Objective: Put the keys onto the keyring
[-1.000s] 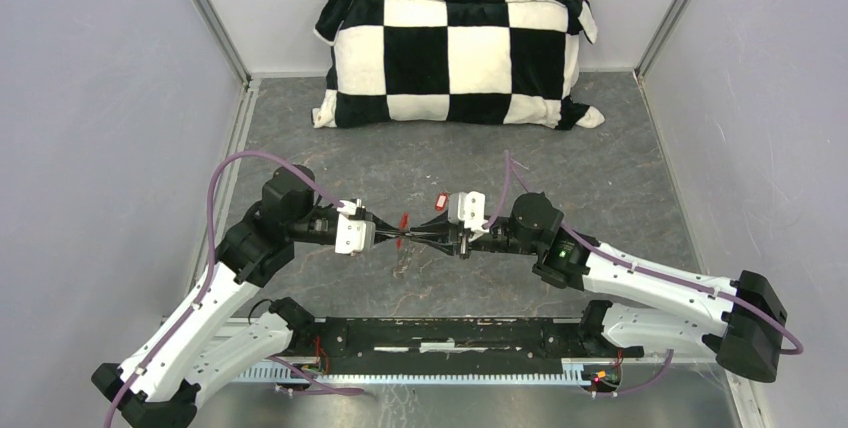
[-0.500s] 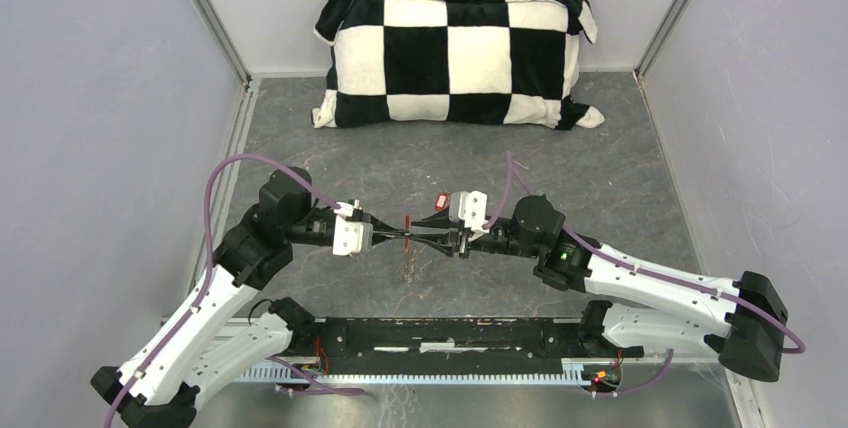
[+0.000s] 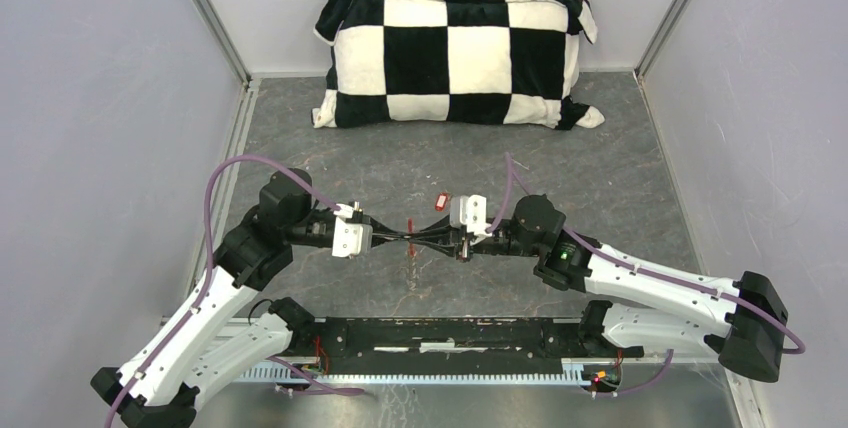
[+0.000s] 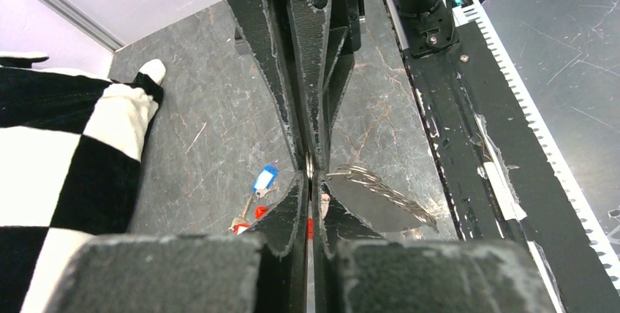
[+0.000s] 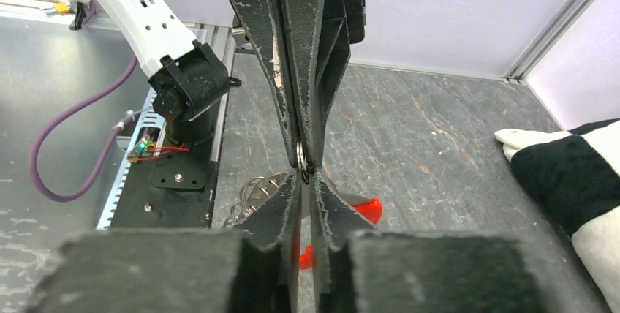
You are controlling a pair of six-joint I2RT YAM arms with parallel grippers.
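Tip against tip above the middle of the grey marbled tabletop: the left fingers and the right fingers, both stretched out level. Left fingers pressed flat together, no gap showing, clamping a small silver metal keyring edge-on right at the tips. Right fingers standing a narrow slit apart, tips meeting the same keyring from the opposite side. A piece of red plastic showing in that slit and again just past one finger. Cannot tell whether the right pair truly grips the keyring or the plastic.

Just beside the fingertips, on the side toward the arm bases: a fan of thin silver metal pieces, curved edges catching the light. Hanging or lying, cannot tell; keys or wire loops, cannot tell either.

Loose on the tabletop on the far side of the fingertips: a tiny silver key with a blue plastic tag, and just beside it bits of red-and-white plastic tag. From above, only a red-and-white scrap visible there, near the right wrist.

Against the back wall, well apart from everything else: a black-and-white checkered pillow.
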